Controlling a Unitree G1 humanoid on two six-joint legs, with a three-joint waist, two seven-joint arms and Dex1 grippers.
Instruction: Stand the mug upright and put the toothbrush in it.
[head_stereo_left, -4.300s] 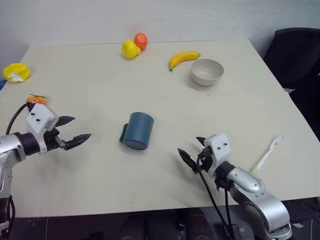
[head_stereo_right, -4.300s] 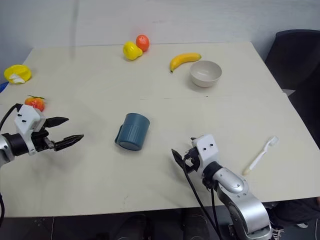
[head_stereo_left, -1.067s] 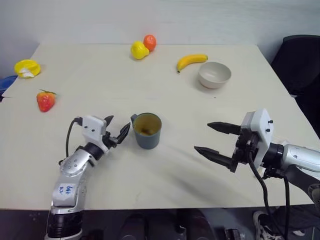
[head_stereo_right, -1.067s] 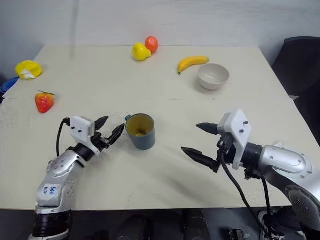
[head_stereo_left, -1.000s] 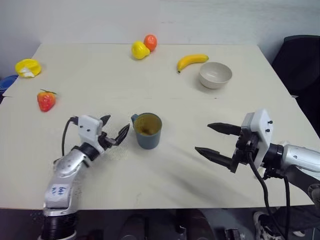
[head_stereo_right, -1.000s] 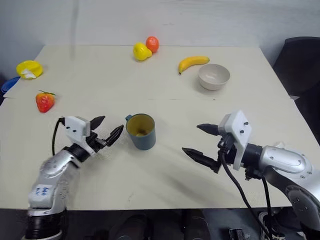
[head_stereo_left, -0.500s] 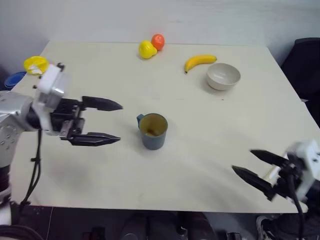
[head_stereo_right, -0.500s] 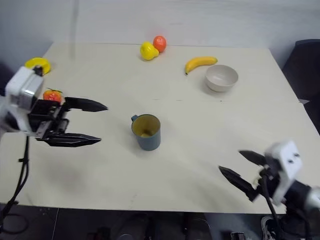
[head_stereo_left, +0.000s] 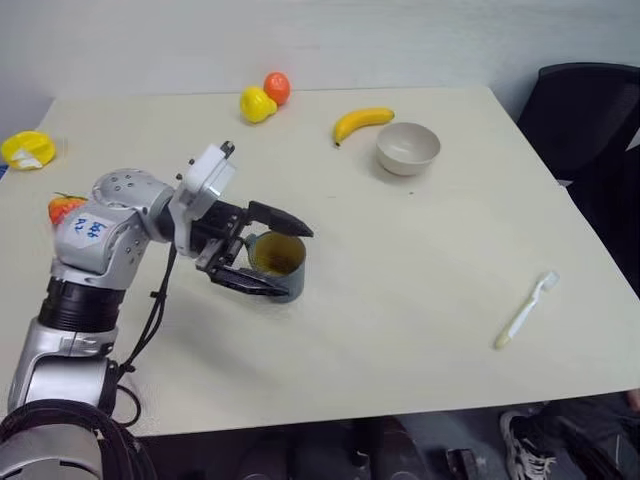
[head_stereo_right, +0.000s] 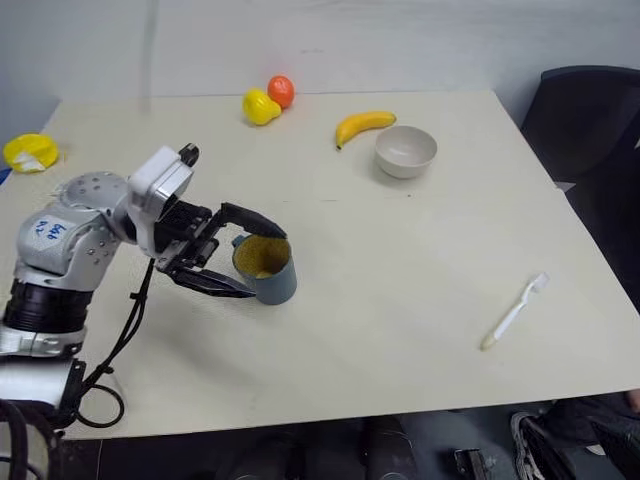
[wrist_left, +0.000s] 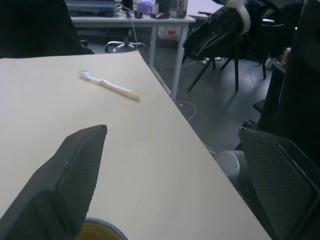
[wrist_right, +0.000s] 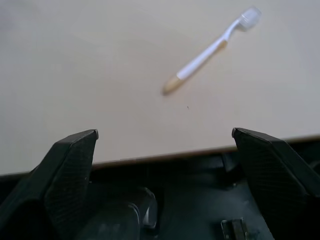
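We see the mug (head_stereo_left: 279, 264) standing upright near the middle of the pale table (head_stereo_left: 420, 250), its yellowish inside facing up. Our left gripper (head_stereo_left: 270, 258) hangs over it with the fingers spread wide, one black finger passing on the far side of the rim and the other on the near side; we cannot tell whether either finger touches the mug, and nothing is clamped between them. The toothbrush (head_stereo_left: 525, 310) lies flat near the table's right front edge, well apart from the mug, bristled head pointing away from us and the tan end of the handle nearest. In the right wrist view our right gripper (wrist_right: 165, 137) is spread open and empty, held off the table's edge with the toothbrush lying on the table beyond its fingers. At the far side of the table sit a beige bowl (head_stereo_left: 408, 148), a banana (head_stereo_left: 362, 121) just beside it, a yellow fruit (head_stereo_left: 256, 103) touching an orange one (head_stereo_left: 277, 87), and at the left edge a strawberry (head_stereo_left: 62, 208).
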